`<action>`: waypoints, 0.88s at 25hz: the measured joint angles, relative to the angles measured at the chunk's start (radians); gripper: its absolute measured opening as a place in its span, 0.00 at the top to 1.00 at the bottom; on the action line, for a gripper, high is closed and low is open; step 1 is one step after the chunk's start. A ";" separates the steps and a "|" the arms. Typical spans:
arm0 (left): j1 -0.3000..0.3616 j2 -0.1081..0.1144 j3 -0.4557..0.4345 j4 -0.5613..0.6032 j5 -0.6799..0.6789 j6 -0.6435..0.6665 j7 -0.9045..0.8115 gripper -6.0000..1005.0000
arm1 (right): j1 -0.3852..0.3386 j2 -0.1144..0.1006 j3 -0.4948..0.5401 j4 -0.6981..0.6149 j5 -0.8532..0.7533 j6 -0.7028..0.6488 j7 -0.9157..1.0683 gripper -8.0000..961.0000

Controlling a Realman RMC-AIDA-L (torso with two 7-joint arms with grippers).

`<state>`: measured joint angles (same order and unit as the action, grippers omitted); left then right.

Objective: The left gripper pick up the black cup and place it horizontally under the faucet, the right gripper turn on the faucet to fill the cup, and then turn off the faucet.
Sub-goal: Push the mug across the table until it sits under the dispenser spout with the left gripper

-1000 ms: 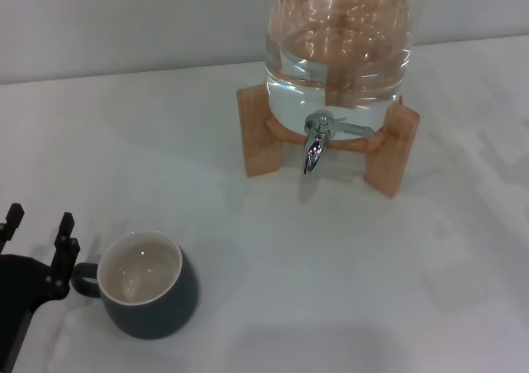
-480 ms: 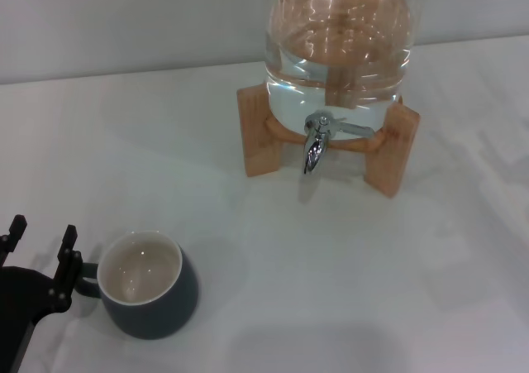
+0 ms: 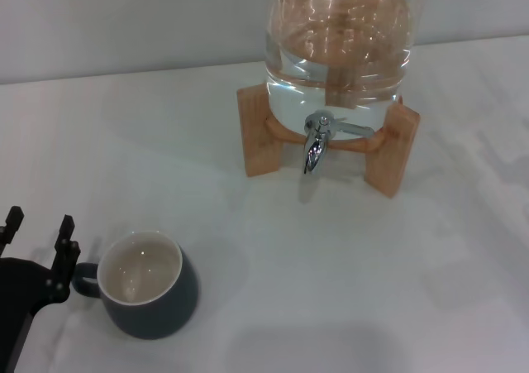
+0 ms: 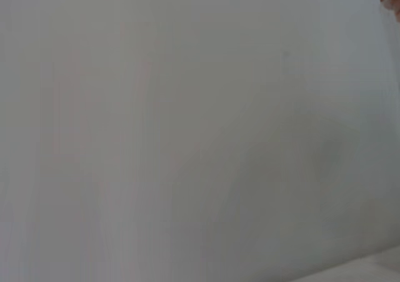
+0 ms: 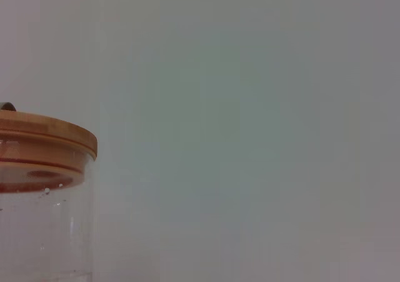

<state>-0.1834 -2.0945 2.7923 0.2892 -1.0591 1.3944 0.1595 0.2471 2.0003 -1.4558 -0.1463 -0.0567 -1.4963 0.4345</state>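
White tabletop: black cup (image 3: 147, 284) sat lower left, upright, well apart from the faucet (image 3: 315, 144) at upper centre. Left gripper (image 3: 37, 234), fingers apart beside the handle, approached; grasping seemed next.

White table (image 3: 372, 290); black cup (image 3: 149, 286); wooden stand (image 3: 264, 137)
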 joint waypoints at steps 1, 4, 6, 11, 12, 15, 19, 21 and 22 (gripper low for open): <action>-0.001 0.000 0.000 0.002 -0.001 0.001 -0.008 0.40 | 0.000 0.000 0.000 0.000 0.000 0.000 0.000 0.09; -0.006 0.001 -0.001 0.003 -0.008 0.014 -0.065 0.40 | 0.000 0.000 0.000 0.001 0.000 0.000 0.001 0.09; -0.010 0.002 -0.001 0.003 -0.011 0.027 -0.113 0.40 | -0.002 0.000 0.000 0.001 0.000 0.000 0.001 0.09; -0.008 0.002 0.003 0.004 -0.011 0.057 -0.149 0.40 | -0.006 0.000 0.000 0.001 0.000 0.000 0.002 0.09; -0.006 0.002 0.005 0.004 -0.010 0.062 -0.150 0.40 | -0.007 0.000 0.000 0.001 0.000 -0.001 0.002 0.09; 0.006 -0.001 0.011 0.008 -0.002 0.074 -0.151 0.40 | -0.011 -0.001 0.000 0.002 0.000 -0.002 0.002 0.09; 0.029 -0.003 0.028 0.024 -0.001 0.078 -0.138 0.40 | -0.011 -0.001 -0.006 0.002 0.000 -0.002 0.002 0.09; 0.044 -0.003 0.035 0.029 -0.002 0.080 -0.132 0.40 | -0.011 -0.002 -0.007 0.002 0.000 -0.002 0.002 0.09; 0.051 -0.004 0.035 0.030 -0.002 0.082 -0.130 0.40 | -0.011 -0.002 -0.007 0.002 0.000 -0.002 0.002 0.09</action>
<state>-0.1325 -2.0983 2.8275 0.3191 -1.0608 1.4760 0.0298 0.2362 1.9987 -1.4630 -0.1441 -0.0568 -1.4985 0.4360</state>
